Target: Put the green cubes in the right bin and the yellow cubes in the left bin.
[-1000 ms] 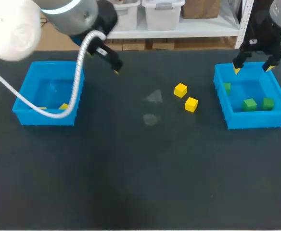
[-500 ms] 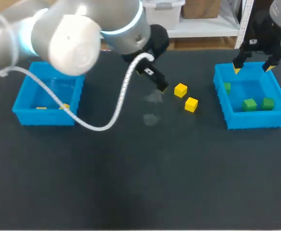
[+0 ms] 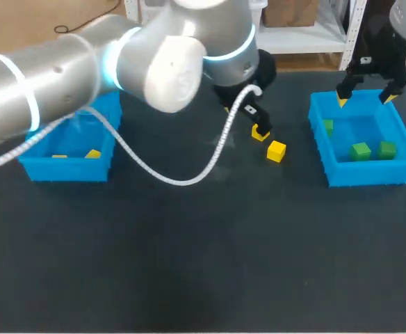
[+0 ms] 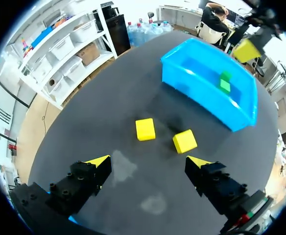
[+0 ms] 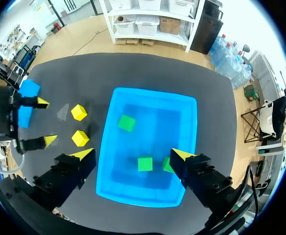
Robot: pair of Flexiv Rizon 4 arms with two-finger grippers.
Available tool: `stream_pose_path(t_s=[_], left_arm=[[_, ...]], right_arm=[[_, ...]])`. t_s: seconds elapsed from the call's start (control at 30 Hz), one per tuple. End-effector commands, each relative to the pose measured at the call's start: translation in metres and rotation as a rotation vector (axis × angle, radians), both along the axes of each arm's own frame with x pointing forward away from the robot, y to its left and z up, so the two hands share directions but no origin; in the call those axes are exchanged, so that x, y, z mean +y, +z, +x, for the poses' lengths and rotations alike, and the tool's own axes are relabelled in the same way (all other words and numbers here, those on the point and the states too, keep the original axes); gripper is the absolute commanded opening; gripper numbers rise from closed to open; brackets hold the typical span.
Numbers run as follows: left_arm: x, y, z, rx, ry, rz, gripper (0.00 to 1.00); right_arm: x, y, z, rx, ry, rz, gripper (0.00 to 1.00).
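Observation:
Two yellow cubes lie mid-table: one [image 3: 277, 150] in plain sight, the other [image 3: 258, 135] partly hidden under my left gripper [image 3: 256, 125]. In the left wrist view that gripper [image 4: 148, 161] hangs open above the table, with both cubes [image 4: 145, 129] [image 4: 184, 141] just ahead of its fingers. The right bin [image 3: 366, 174] holds three green cubes [image 3: 360, 150] [image 3: 388, 148] [image 3: 327, 126]. My right gripper [image 3: 364, 97] hovers open over that bin's far rim, holding nothing [image 5: 132, 154]. Two yellow cubes [image 3: 92, 154] [image 3: 59, 156] sit in the left bin [image 3: 64, 169].
My left arm stretches from the left side across the table's back half, passing above the left bin, with a white cable [image 3: 182, 177] looping down from it. Faint smudges mark the dark mat near the gripper.
My left arm has swung from beside the left bin rightward to the two yellow cubes at mid-table, staying open. The right arm has not moved.

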State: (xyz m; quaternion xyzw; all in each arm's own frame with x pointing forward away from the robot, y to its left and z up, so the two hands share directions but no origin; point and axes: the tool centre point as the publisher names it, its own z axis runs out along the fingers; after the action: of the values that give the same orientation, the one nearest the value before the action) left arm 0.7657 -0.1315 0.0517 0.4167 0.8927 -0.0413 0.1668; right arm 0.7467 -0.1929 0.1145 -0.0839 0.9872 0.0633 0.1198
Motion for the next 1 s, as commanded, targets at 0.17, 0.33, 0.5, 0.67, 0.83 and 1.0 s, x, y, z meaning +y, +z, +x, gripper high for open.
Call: stream_pose_path(t_s=[0.17,0.33,0.5,0.67,0.83,1.0], left_arm=[[-0.037,-0.037,0.047,0.069,-0.012,0.094,1.0],[-0.041,-0.045,0.056,0.074,0.0,0.116,1.0],[-0.043,-0.055,0.062,0.09,0.005,0.135,1.0],[-0.042,-0.065,0.059,0.155,0.013,0.217,0.0],[-0.035,-0.069,0.051,0.2,-0.024,0.279,0.0],[-0.025,-0.042,0.043,0.149,-0.075,0.255,0.0]], right_arm=[[0.0,0.0,-0.002,-0.006,-0.003,-0.001,1.0],[0.0,0.0,-0.002,-0.006,-0.003,-0.001,1.0],[0.0,0.0,-0.002,-0.006,-0.003,-0.001,1.0],[0.0,0.0,-0.002,-0.006,-0.003,-0.001,1.0],[0.0,0.0,-0.002,-0.006,-0.003,-0.001,1.0],[0.0,0.0,-0.002,-0.006,-0.003,-0.001,1.0]])
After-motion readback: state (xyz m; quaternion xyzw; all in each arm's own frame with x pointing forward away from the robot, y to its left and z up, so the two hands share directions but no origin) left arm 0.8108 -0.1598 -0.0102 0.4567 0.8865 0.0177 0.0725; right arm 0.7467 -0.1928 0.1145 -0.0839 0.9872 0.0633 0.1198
